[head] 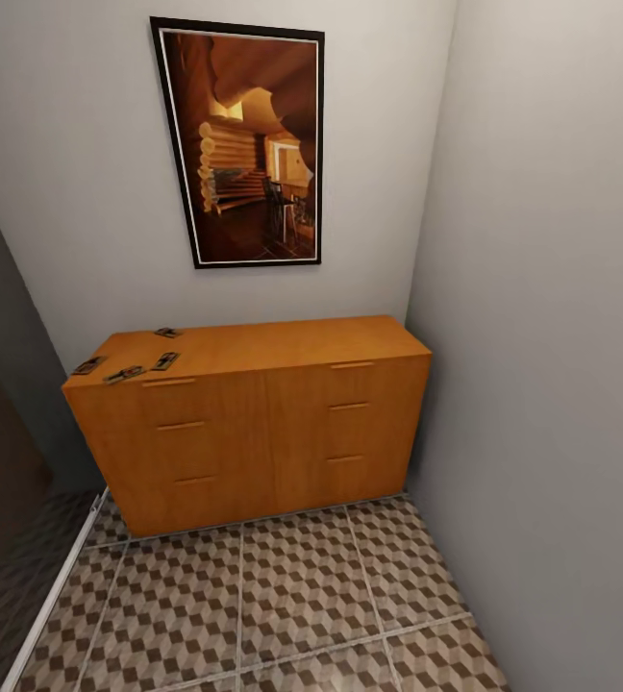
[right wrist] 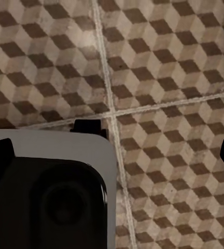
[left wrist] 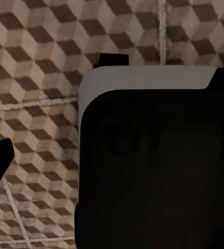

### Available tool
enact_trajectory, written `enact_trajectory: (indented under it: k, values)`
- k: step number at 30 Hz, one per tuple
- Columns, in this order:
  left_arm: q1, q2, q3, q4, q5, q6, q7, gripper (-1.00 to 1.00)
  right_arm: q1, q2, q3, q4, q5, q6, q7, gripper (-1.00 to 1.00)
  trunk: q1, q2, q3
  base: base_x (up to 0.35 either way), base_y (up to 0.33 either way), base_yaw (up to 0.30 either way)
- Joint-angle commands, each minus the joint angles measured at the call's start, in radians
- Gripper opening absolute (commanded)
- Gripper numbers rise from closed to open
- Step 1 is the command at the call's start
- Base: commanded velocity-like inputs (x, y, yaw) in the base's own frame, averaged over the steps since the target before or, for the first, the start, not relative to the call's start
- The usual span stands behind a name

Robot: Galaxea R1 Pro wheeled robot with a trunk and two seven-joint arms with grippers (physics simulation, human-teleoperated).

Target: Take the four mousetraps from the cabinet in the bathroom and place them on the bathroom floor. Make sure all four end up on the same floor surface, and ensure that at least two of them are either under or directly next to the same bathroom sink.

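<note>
Four mousetraps (head: pixel 129 360) are lying small and indistinct at the cabinet (head: pixel 254 423) top's left end; both wrist cameras are facing the bathroom floor (right wrist: pixel 164 78), jaws' state impossible to tell.

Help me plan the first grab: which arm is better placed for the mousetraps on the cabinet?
Probably the left. All four mousetraps lie on the left end of the cabinet top, on the left arm's side in the head view. Both wrist views look down at the bathroom floor, so neither arm is raised yet.

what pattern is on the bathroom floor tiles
A brown, beige and white cube pattern with pale grout lines on the bathroom floor, clearest in the right wrist view.
</note>
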Motion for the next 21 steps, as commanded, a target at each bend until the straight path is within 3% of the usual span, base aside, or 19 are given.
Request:
enact_trajectory:
  k: [1, 7, 8, 9, 14, 21]
  values:
    - [-0.006, -0.001, 0.005, -0.008, 0.004, 0.011, -0.002, 1.00, -0.001, 0.000, 0.002, -0.005, 0.000, 0.002, 0.002, 1.00, 0.000, 0.000, -0.001, 0.000, 0.000, 0.000]
    - [-0.040, -0.032, 0.000, -0.042, 0.039, 0.045, -0.032, 1.00, -0.001, -0.002, 0.005, -0.039, -0.003, 0.036, 0.002, 1.00, 0.000, 0.000, -0.001, 0.000, 0.000, 0.000]
    - [-0.091, -0.052, 0.001, -1.108, 0.104, 0.778, -0.033, 1.00, -0.001, -0.002, 0.004, -1.074, -0.003, 0.672, 0.003, 1.00, 0.000, 0.000, -0.001, 0.000, 0.000, 0.000]
    - [-0.105, -0.046, 0.006, -1.183, 0.113, 0.834, -0.035, 1.00, -0.004, -0.002, 0.003, -1.163, -0.004, 0.741, 0.003, 1.00, 0.000, 0.000, -0.001, 0.000, 0.000, 0.000]
    - [-0.170, -0.010, 0.053, -1.265, 0.127, 0.905, -0.042, 1.00, -0.058, -0.002, 0.002, -1.272, -0.007, 0.833, 0.014, 1.00, 0.000, 0.000, -0.001, 0.000, 0.000, 0.000]
    - [-0.242, 0.008, 0.093, -1.301, 0.138, 0.931, -0.091, 1.00, -0.206, -0.003, -0.002, -1.315, -0.008, 0.908, 0.083, 1.00, 0.000, 0.000, -0.001, 0.000, 0.000, 0.000]
